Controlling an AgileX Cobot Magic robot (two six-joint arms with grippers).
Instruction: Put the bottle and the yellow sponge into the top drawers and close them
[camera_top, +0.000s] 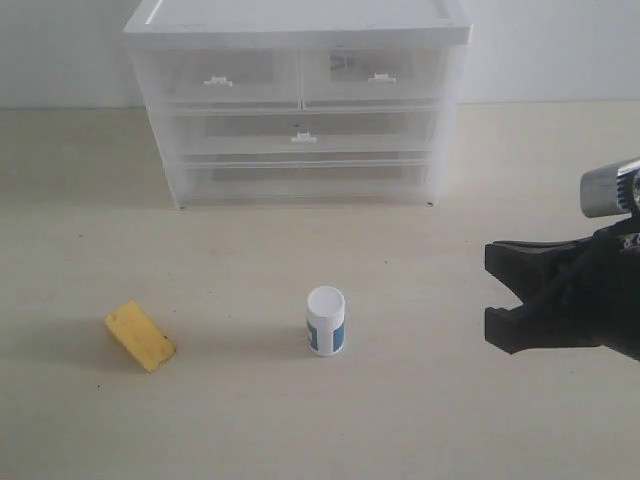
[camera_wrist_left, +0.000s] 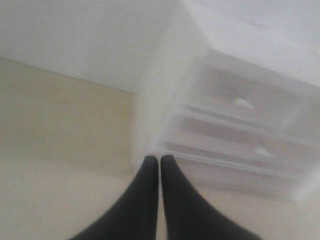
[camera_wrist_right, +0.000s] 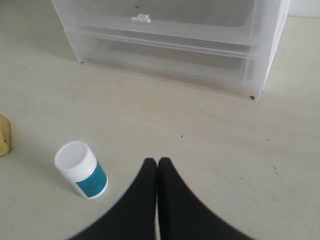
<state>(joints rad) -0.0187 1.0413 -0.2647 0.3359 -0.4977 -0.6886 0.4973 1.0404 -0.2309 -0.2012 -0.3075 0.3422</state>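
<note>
The white bottle (camera_top: 326, 320) with a blue-teal label stands upright on the table's middle, a little to one side of my right gripper's fingertips in the right wrist view (camera_wrist_right: 81, 170). The yellow sponge (camera_top: 139, 336) lies at the front left; only its edge (camera_wrist_right: 4, 135) shows in the right wrist view. Both top drawers, left (camera_top: 218, 78) and right (camera_top: 375, 72), are shut. My right gripper (camera_top: 492, 297) (camera_wrist_right: 158, 161) hovers at the right, shut and holding nothing. My left gripper (camera_wrist_left: 159, 158) is shut and empty, facing the blurred cabinet (camera_wrist_left: 225, 100); it is out of the exterior view.
The white cabinet (camera_top: 297, 20) stands at the back centre against a pale wall, with two full-width lower drawers (camera_top: 305, 135) (camera_wrist_right: 150, 20) shut. Bare beige table (camera_top: 230, 250) lies between the cabinet and the bottle and sponge.
</note>
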